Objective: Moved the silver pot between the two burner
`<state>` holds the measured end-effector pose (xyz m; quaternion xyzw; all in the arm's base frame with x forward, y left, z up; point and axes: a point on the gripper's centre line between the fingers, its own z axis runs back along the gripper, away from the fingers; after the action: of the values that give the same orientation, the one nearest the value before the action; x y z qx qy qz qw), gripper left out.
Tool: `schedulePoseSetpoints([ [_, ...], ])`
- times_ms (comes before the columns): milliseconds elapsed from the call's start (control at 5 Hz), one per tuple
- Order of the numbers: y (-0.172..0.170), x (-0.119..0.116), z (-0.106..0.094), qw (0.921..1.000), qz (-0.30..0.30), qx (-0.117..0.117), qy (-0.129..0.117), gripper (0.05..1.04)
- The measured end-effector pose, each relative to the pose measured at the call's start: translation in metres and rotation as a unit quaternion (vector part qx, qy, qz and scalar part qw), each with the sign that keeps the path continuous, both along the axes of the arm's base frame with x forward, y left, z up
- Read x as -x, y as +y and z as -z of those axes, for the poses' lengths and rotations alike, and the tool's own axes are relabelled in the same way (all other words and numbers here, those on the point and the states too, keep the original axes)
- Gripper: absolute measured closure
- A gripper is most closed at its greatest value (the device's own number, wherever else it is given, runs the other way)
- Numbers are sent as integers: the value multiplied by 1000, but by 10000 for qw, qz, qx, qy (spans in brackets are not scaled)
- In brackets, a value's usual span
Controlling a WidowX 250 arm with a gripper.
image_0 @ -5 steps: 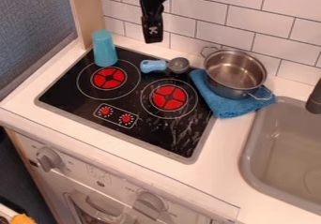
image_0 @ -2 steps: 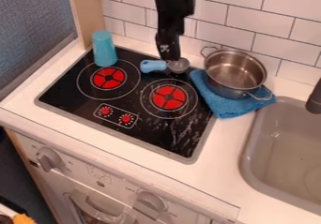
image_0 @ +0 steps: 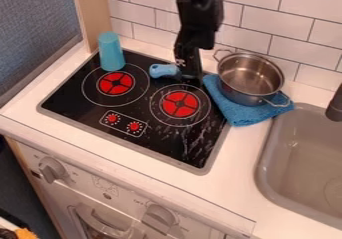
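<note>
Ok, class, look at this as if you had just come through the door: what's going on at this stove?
A robot arm's black gripper is down at the back of the stove, right by a small utensil's blue handle; whether it has hold of it is unclear. The silver pot rests on a blue cloth to the right, not between the two burners. A blue cup stands at the back left.

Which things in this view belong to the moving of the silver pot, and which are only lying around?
For the job:
- silver pot
- burner near cup
- burner nearer pot
- gripper

Lying around:
- blue cup
- blue cloth
- blue-handled utensil, though gripper is by it
</note>
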<state>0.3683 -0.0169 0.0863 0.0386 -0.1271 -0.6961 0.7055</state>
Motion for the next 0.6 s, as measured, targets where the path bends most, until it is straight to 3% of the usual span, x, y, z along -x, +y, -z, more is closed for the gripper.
schedulePoseSetpoints([
  [200, -17, -6, 12, 9986, 498, -142, 75, 83],
  [600, -24, -23, 35, 9936, 929, -590, 269, 83],
])
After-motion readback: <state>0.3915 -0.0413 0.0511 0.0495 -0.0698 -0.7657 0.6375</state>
